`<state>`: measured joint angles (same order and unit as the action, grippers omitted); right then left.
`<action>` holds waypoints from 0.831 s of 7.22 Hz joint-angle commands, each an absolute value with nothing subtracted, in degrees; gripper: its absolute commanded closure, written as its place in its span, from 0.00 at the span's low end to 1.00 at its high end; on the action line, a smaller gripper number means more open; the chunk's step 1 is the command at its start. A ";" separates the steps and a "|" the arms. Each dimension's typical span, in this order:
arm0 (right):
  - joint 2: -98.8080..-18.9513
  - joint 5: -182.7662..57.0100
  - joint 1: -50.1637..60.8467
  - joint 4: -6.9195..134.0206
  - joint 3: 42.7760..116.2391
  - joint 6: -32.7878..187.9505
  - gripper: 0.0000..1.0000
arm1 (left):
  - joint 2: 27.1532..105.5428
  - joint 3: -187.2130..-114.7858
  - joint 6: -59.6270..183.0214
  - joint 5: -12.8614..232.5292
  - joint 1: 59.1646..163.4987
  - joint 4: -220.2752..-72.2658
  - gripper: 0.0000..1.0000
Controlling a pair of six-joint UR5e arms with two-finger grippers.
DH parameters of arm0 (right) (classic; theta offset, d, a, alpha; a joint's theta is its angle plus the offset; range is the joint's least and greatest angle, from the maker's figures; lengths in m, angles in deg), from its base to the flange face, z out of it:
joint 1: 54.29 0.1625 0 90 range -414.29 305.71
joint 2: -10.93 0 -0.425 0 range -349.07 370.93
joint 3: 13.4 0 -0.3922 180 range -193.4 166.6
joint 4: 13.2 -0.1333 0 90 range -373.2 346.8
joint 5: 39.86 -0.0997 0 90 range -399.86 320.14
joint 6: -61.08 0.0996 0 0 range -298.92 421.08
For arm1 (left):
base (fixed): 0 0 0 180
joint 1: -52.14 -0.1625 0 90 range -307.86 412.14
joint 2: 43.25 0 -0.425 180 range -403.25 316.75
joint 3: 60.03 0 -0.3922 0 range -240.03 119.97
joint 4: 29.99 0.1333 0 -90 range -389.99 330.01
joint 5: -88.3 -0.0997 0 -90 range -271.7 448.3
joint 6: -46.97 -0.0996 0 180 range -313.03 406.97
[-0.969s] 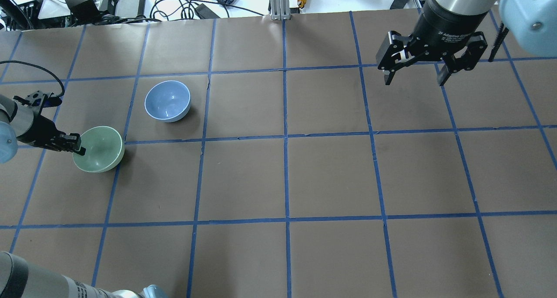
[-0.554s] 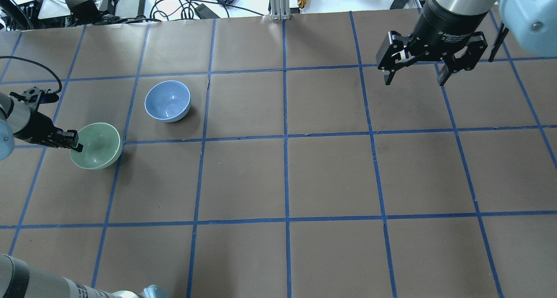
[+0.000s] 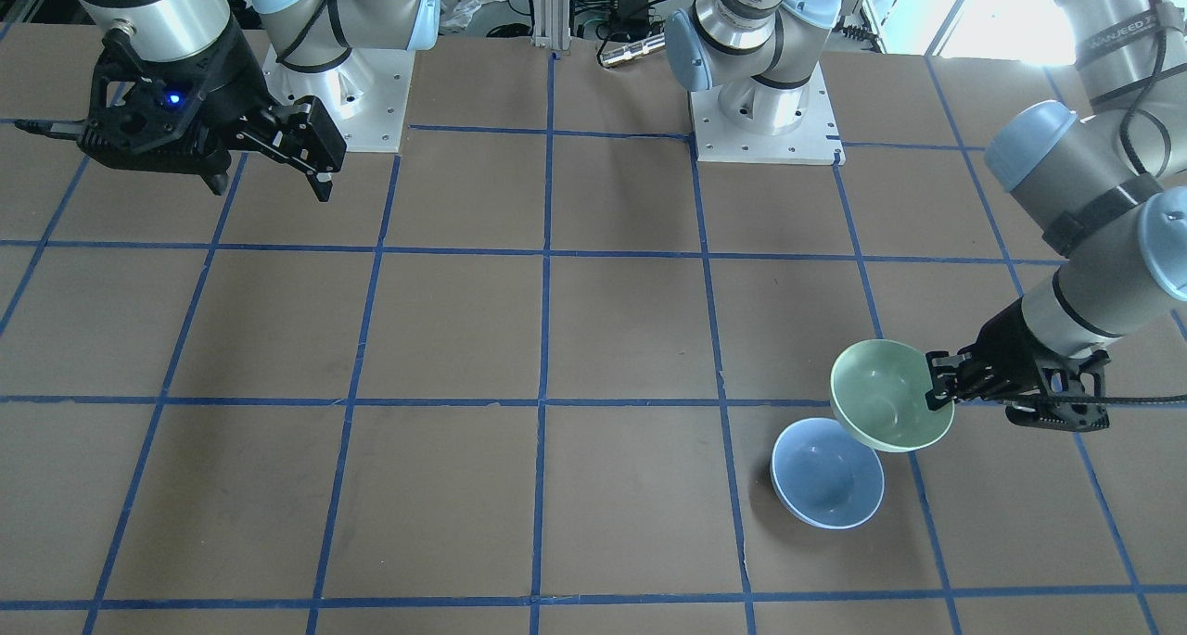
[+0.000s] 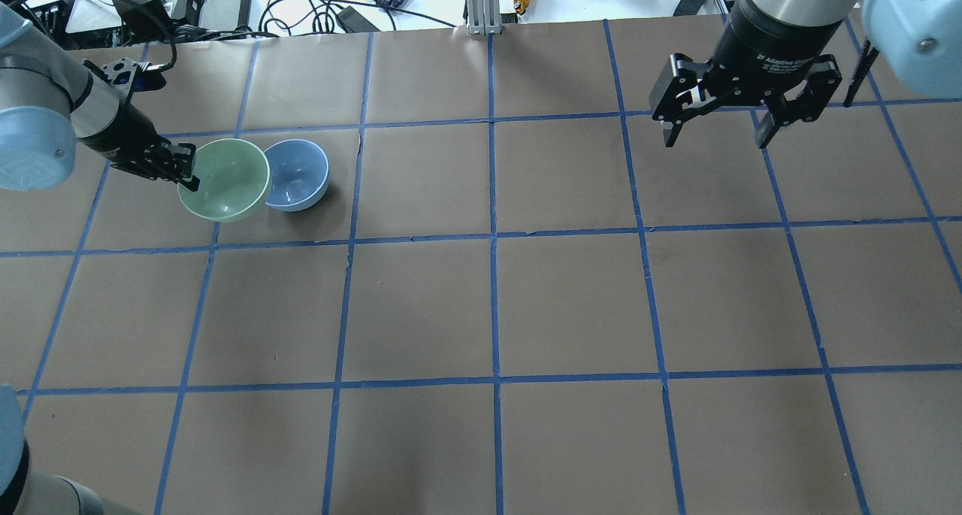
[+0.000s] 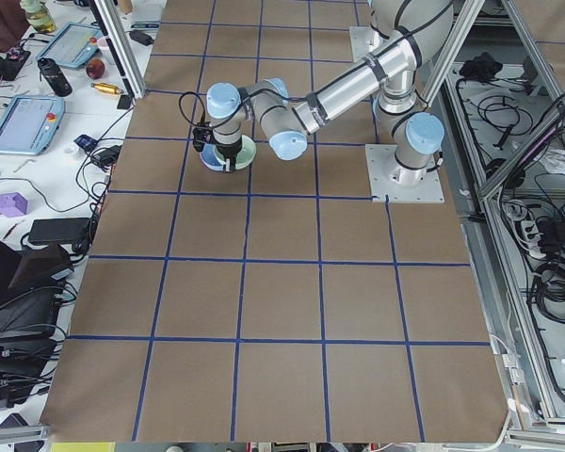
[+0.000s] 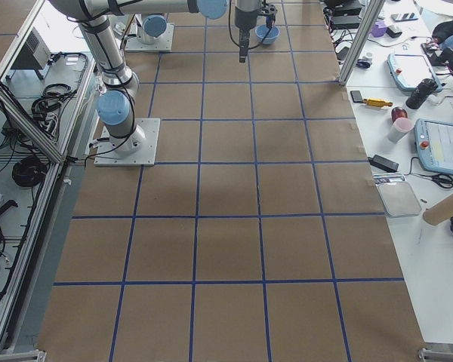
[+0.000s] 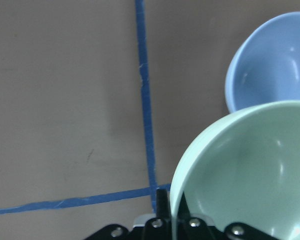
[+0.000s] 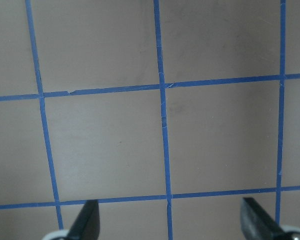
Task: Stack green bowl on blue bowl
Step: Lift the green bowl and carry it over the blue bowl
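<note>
There are two bowls and two claws. The left claw (image 4: 188,177) is clamped on the rim of the green bowl (image 4: 225,180), one finger inside and one outside. It holds the bowl up beside the blue bowl (image 4: 301,173), and the green rim overlaps the blue bowl's edge. The blue bowl sits upright on the brown table (image 4: 571,297), which is marked with blue tape squares. The right claw (image 4: 715,143) hangs well apart over bare table, fingers spread and holding nothing. Cables (image 4: 316,7) lie beyond the far edge.
</note>
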<state>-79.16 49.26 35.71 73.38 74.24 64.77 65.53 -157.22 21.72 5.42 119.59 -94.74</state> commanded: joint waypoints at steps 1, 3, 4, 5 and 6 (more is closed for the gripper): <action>-79.16 49.27 35.71 73.46 74.23 64.77 0.00 | 68.45 -153.92 24.29 5.95 120.69 -94.59 0.93; -79.16 49.27 35.71 73.38 74.23 64.77 0.00 | 70.83 -152.32 25.16 7.17 121.30 -94.77 0.93; -79.16 49.27 35.71 73.46 74.23 64.77 0.00 | 71.71 -152.14 27.00 8.74 122.35 -94.33 0.93; -79.16 49.27 35.71 73.38 74.23 64.77 0.00 | 72.15 -151.70 28.15 8.76 123.40 -94.24 0.93; -79.16 49.27 35.71 73.46 74.23 64.77 0.00 | 72.50 -151.53 28.07 8.76 123.85 -94.24 0.93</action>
